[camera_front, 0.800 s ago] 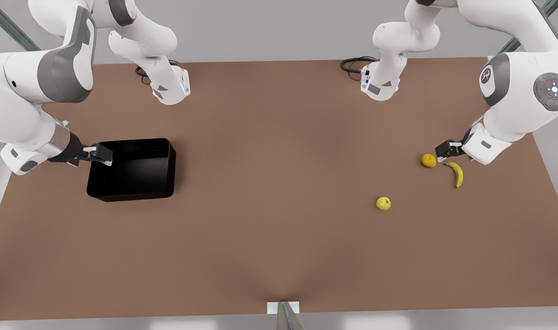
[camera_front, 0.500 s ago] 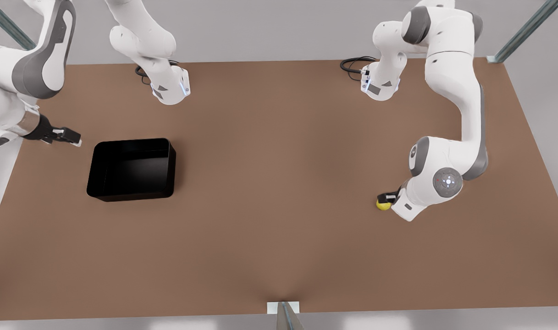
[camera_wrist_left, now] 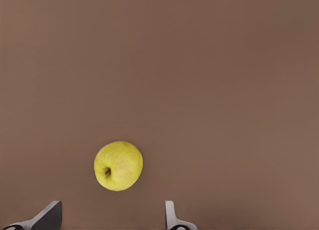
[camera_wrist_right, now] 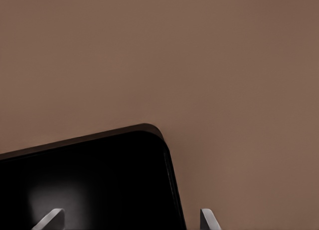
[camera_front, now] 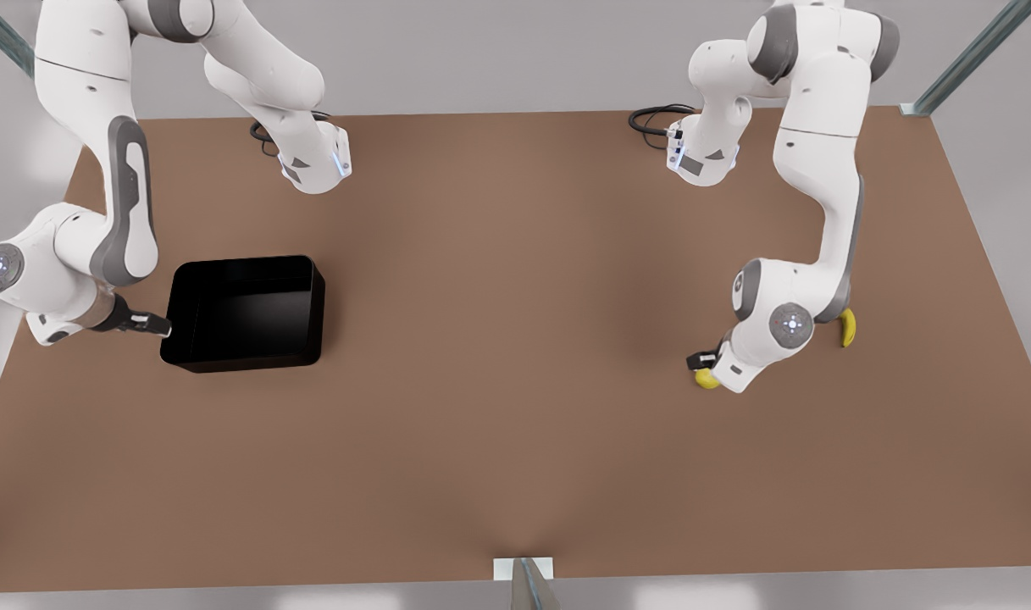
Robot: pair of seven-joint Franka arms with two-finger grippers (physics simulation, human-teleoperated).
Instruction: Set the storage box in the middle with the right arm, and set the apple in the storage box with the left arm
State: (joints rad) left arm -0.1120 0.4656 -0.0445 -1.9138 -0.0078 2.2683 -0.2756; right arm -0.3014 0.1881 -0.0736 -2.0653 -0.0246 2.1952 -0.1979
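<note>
The black storage box (camera_front: 244, 312) sits on the table at the front view's left. My right gripper (camera_front: 155, 323) is at the box's left wall near its front corner. In the right wrist view its open fingers (camera_wrist_right: 207, 218) straddle the corner wall of the box (camera_wrist_right: 89, 185). The yellow-green apple (camera_front: 706, 379) lies on the table at the front view's right, partly under my left gripper (camera_front: 700, 361). In the left wrist view the apple (camera_wrist_left: 118, 165) lies just ahead of the left gripper (camera_wrist_left: 112, 215), whose fingers (camera_wrist_left: 50, 215) are open and apart from the fruit.
A banana (camera_front: 846, 326) pokes out from behind the left arm's elbow. Both arm bases (camera_front: 312, 165) stand at the far edge of the brown table (camera_front: 515, 339), with a black cable (camera_front: 651, 119) by each.
My right gripper has swung from off the box's far left corner to its left wall near the front corner. The left arm shifted slightly over the apple, uncovering the banana.
</note>
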